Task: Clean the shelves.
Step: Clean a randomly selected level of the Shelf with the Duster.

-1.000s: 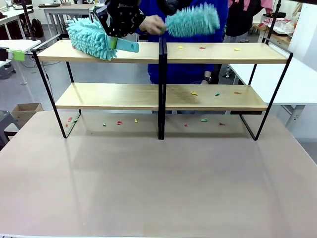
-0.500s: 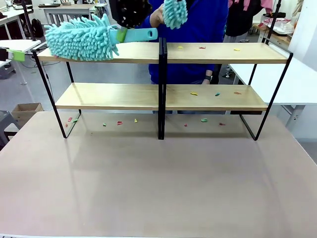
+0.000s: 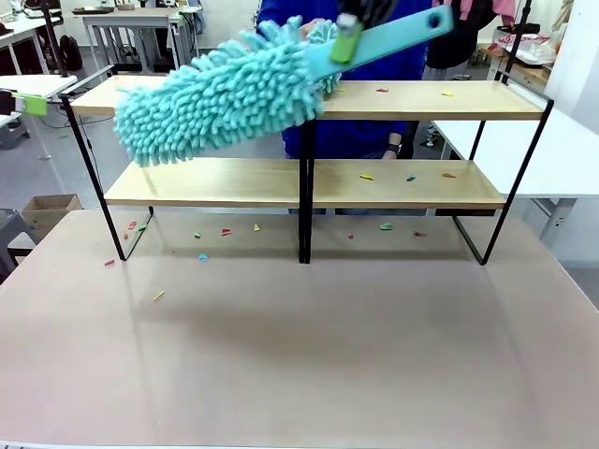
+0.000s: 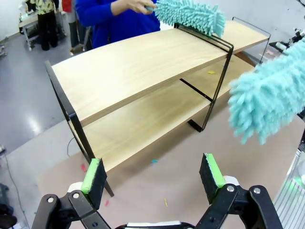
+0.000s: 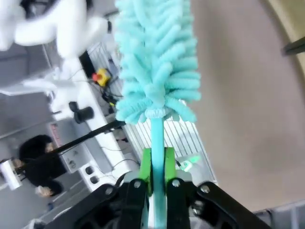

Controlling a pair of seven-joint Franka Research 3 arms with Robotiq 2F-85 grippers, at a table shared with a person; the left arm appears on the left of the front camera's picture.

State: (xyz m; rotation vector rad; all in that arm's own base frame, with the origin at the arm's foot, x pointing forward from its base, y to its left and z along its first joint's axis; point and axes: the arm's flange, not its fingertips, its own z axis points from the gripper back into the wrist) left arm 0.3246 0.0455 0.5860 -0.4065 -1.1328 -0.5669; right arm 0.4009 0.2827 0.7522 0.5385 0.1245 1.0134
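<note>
Pads (image 5: 145, 164) of the right claw (image 5: 157, 167) pinch the flat handle (image 3: 398, 31) of a teal duster (image 3: 225, 94), held high. From the claw the fluffy head slants down toward the robot's left, crossing in front of the shelves (image 3: 430, 100), which stand below and beyond it on the counter (image 3: 309, 355). Coloured scraps (image 3: 366, 176) lie on both boards of the unit under the claw and on the counter beneath. Behind the shelves a person (image 3: 370, 131) holds a second duster (image 4: 190, 15) over the top board. Left claw (image 4: 153, 172) hangs spread and empty above the counter, near the shelves' left end.
</note>
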